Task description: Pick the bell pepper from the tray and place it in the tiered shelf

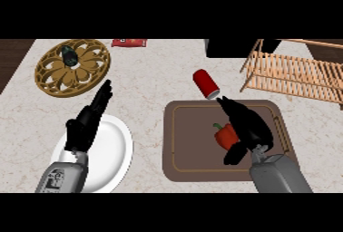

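**Mia:** What was the biggest thing?

**Sam:** The wooden tiered shelf (295,74), far away on the right. Next was the brown tray (194,154), near us and right of the middle.

**Mia:** And the white plate (114,149)?

**Sam:** Near, on the left. The left hand (84,127) hung over it, fingers straight and open.

**Mia:** And the right hand (247,127)?

**Sam:** It was over the tray, fingers straight, holding nothing, just right of the bell pepper (225,137).

**Mia:** How did the pepper lie?

**Sam:** In the tray's middle. Its long way ran near to far, and its green stem pointed far.
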You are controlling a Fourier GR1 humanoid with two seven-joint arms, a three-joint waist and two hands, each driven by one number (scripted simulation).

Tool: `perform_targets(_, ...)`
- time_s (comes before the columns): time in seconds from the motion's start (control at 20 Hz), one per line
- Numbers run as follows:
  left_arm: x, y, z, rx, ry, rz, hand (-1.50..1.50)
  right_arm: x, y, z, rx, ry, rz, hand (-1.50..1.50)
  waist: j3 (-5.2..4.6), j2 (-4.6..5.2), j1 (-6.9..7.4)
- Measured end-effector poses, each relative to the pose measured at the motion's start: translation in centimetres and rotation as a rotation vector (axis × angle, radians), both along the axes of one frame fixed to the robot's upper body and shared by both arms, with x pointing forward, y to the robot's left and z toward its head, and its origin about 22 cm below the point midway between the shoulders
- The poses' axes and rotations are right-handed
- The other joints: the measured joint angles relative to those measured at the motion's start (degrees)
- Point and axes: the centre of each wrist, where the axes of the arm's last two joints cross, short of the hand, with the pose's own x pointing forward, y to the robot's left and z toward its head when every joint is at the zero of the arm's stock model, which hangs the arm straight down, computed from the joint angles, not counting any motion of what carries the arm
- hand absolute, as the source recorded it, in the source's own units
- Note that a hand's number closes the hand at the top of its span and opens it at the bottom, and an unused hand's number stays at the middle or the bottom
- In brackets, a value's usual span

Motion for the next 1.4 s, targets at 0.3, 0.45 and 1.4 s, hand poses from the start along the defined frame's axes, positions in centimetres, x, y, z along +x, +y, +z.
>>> perform_targets(0.3,-0.2,0.0,-0.1,-0.002,-0.005,-0.001,0.0,-0.1,0.1,-1.5,0.004,0.016,0.009,-1.5,0.0,-0.01,-0.03)
perform_targets(0.45,-0.3,0.4,-0.1,0.001,0.0,-0.004,0.0,0.3,0.0,-1.3,0.004,0.026,0.016,-1.5,-0.02,-0.02,-0.01)
perform_targets(1.4,-0.2,0.0,-0.1,0.006,-0.001,0.001,0.0,-1.0,2.0,-3.8,-0.047,-0.021,-0.173,1.5,-0.08,-0.09,-0.03)
